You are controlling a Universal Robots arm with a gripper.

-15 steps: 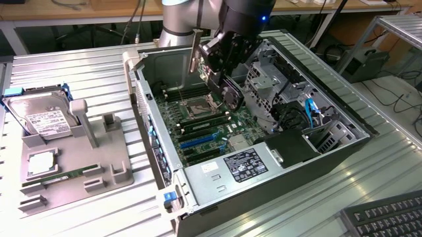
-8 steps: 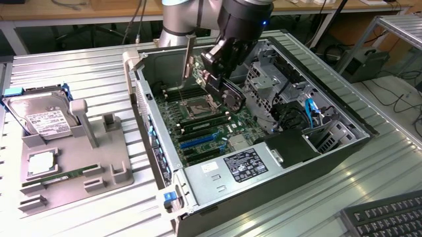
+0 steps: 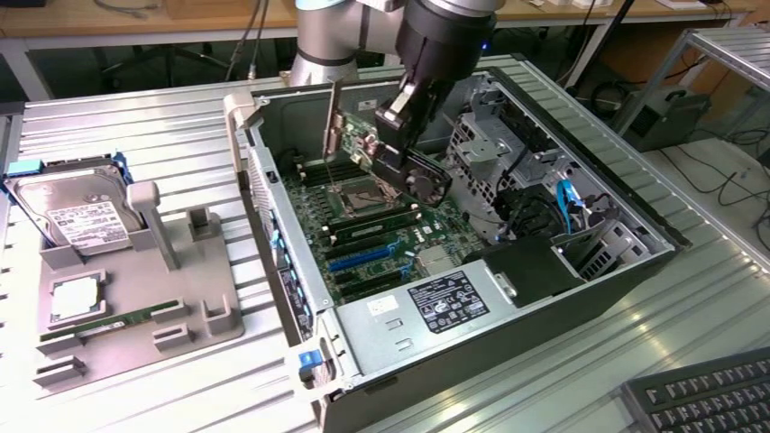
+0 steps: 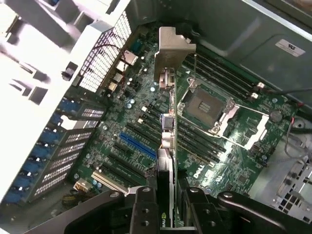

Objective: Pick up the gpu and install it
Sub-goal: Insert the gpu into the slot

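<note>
One hand [image 3: 403,144] is doing the work, and it is pinching the gpu [image 3: 364,137] between its two black fingers [image 4: 145,207], which are pressing on the card's opposite faces. I am seeing the card standing on edge inside the open computer case [image 3: 547,329], hanging over the motherboard [image 3: 391,239] near the processor socket [image 3: 361,194]. Its black cooler block [image 3: 424,176] is facing the exterior view's right, and its silver bracket [image 3: 331,113] is pointing toward the perforated rear wall of the case. From the wrist view, the gpu [image 4: 166,163] is running edge-on away from the hand [image 4: 166,197], with the bracket [image 4: 171,46] at its far end and the blue slot [image 4: 138,145] and the socket [image 4: 207,105] lying on either side below it. I cannot tell whether its lower edge is touching any slot. On the exterior view's left, a grey fixture [image 3: 180,271] is sitting on the ribbed table [image 3: 157,126], carrying a hard drive [image 3: 78,216]. A keyboard [image 3: 710,397] is lying at the exterior view's lower right.
</note>
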